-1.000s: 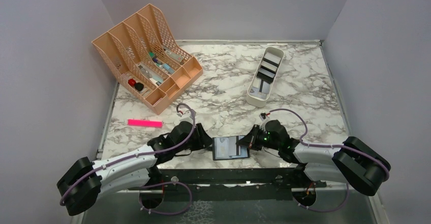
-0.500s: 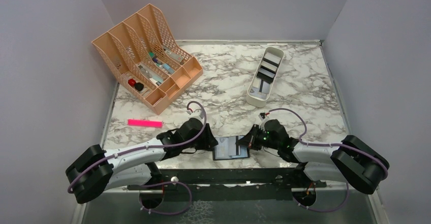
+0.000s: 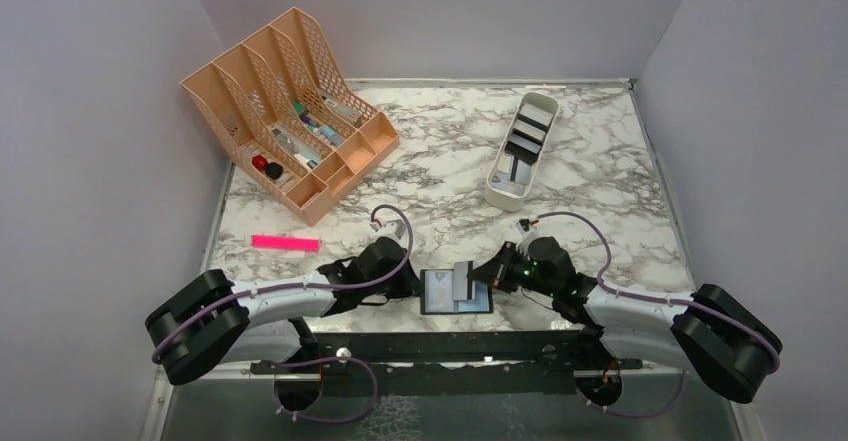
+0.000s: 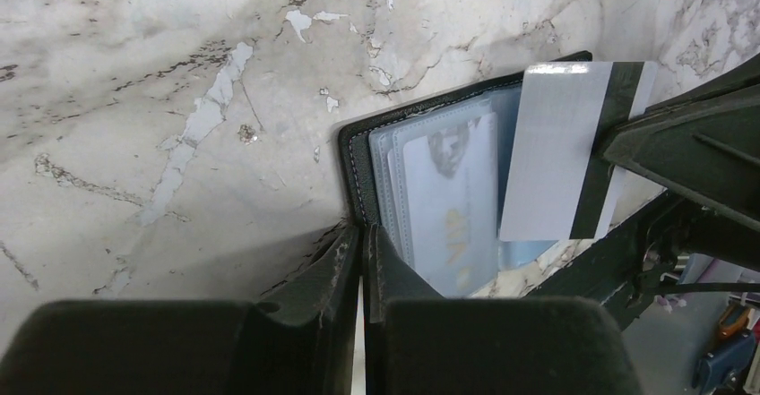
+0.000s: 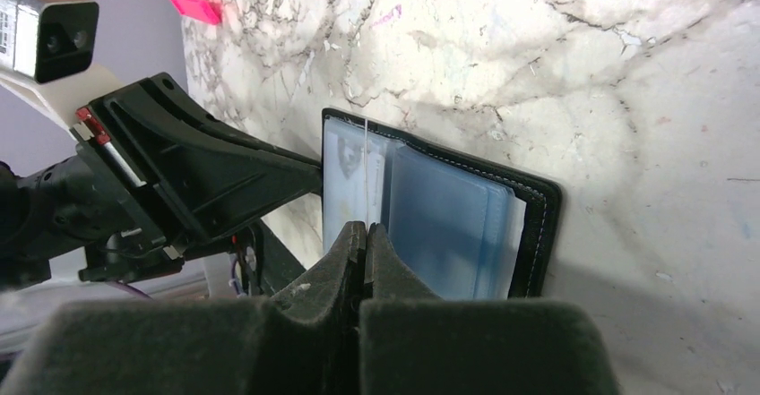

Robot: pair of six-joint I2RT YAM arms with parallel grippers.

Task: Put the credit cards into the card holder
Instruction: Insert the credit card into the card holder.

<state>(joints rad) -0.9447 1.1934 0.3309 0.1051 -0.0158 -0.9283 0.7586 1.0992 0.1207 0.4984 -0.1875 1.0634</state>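
At the near edge of the marble table (image 3: pixel 600 161), the left gripper (image 3: pixel 416 288) has its fingers pressed together on the left cover edge of the open card holder (image 3: pixel 455 299), apparently steadying it. The right gripper (image 3: pixel 480 279) pinches one credit card (image 4: pixel 551 149), pale with a dark stripe, just above the clear sleeves. Step in hand: insertion. The next move calls for aligning the card's edge with a sleeve mouth and sliding it in squarely. More cards appear to wait in the white tray (image 3: pixel 497 189), well apart.

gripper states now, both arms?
left gripper: closed on the card holder edge.
right gripper: closed, holding a card above the open holder.
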